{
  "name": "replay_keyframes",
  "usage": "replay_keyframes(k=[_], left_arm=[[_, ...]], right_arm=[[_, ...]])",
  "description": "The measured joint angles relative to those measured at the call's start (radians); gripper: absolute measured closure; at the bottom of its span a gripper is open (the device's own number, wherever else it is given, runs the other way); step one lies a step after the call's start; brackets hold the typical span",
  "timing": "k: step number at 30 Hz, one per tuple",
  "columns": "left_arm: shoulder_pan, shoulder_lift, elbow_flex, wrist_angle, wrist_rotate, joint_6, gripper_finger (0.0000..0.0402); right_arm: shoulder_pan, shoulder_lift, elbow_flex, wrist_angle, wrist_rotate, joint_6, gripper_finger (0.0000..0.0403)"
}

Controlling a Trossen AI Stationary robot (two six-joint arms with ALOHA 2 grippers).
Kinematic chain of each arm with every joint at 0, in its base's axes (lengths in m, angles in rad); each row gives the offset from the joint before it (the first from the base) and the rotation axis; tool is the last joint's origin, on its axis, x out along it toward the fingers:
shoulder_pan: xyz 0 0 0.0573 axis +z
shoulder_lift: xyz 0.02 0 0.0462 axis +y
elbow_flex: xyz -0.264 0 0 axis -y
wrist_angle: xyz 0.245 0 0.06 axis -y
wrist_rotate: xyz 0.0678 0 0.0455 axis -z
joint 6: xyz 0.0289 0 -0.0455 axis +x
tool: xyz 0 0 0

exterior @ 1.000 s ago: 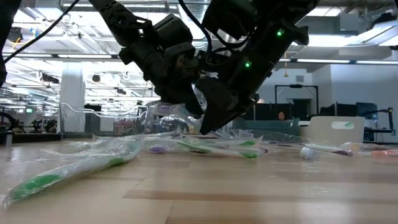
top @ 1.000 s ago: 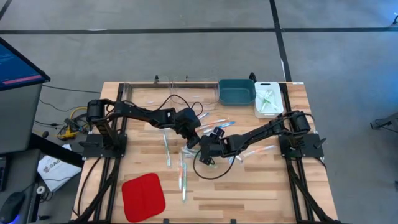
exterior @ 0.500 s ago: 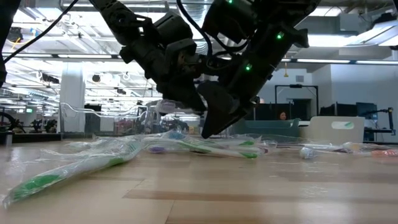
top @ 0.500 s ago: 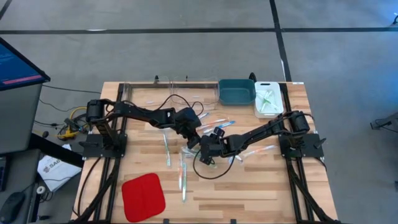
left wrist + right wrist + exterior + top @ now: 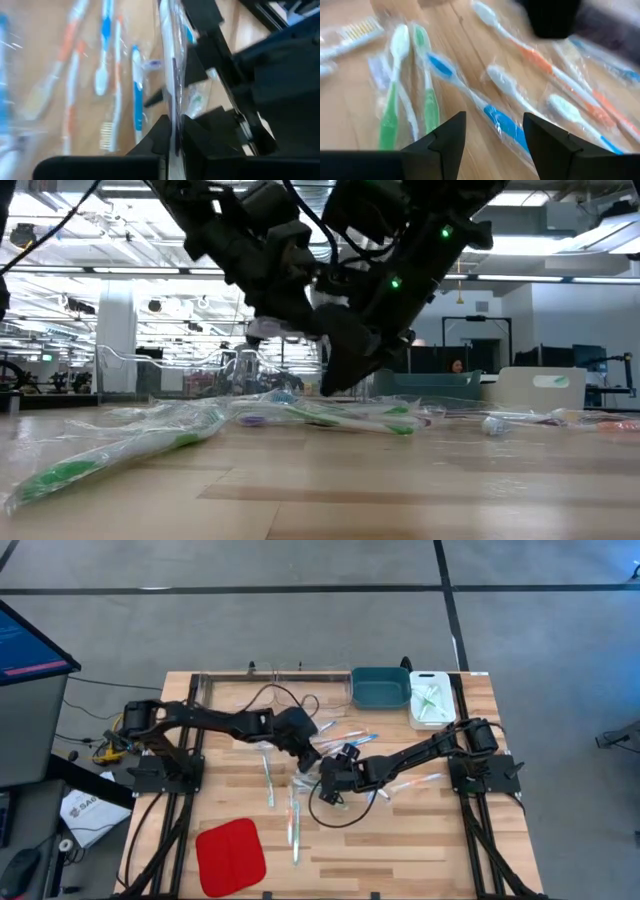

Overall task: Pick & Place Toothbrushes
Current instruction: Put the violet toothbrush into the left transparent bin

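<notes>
Several clear-wrapped toothbrushes (image 5: 345,740) with blue, orange, green and white accents lie flat mid-table. My left gripper (image 5: 307,760) hangs over the heap, shut on one wrapped toothbrush (image 5: 172,80); the low view shows it raised (image 5: 268,330). My right gripper (image 5: 329,784) hovers beside it, open. Its fingers (image 5: 445,137) stand above a blue toothbrush (image 5: 470,97) and two green ones (image 5: 407,95) and touch nothing. More green toothbrushes lie in the white bin (image 5: 430,700). My left gripper pinches the wrapped toothbrush between its two fingers (image 5: 159,131), which lie across it. The wrapper (image 5: 173,117) shows edge-on and runs straight out past the fingertips. The fingers slant down from above. In the low view the toothbrush looks lifted off the table.
At the far edge stand a clear bin (image 5: 270,690), a teal bin (image 5: 380,687) and the white bin. A flat red pad (image 5: 230,854) lies at the near left. More wrapped toothbrushes (image 5: 293,825) lie toward the near edge. The two arms work close together.
My left gripper has risen a little, staying shut; the wrapped toothbrush in it has come up off the heap. My right gripper has stayed about where it was.
</notes>
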Motion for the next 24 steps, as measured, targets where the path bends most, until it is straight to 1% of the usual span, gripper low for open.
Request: replay_keyframes(k=[3,6,11,17,19,24], left_arm=[[0.023,-0.057,0.0,-0.051,-0.045,0.016,0.0389],[0.061,-0.101,0.0,-0.11,-0.061,0.017,0.0389],[0.13,-0.151,0.0,-0.197,-0.097,0.036,0.0389],[0.229,-0.237,0.0,-0.304,-0.184,0.047,0.0389],[0.26,-0.277,0.0,-0.321,-0.207,0.081,0.0389],[0.339,-0.384,0.0,-0.372,-0.267,0.251,0.0389]], right_arm=[[0.003,-0.001,0.035,-0.007,0.003,-0.003,0.0211],[0.003,-0.001,0.072,-0.027,0.003,-0.004,0.0213],[0.002,-0.001,0.139,-0.067,0.004,-0.1,0.0214],[-0.001,-0.001,0.241,-0.173,0.009,-0.204,0.0214],[-0.005,-0.002,0.274,-0.205,0.009,-0.233,0.0214],[-0.029,-0.002,0.347,-0.301,0.012,-0.237,0.0214]])
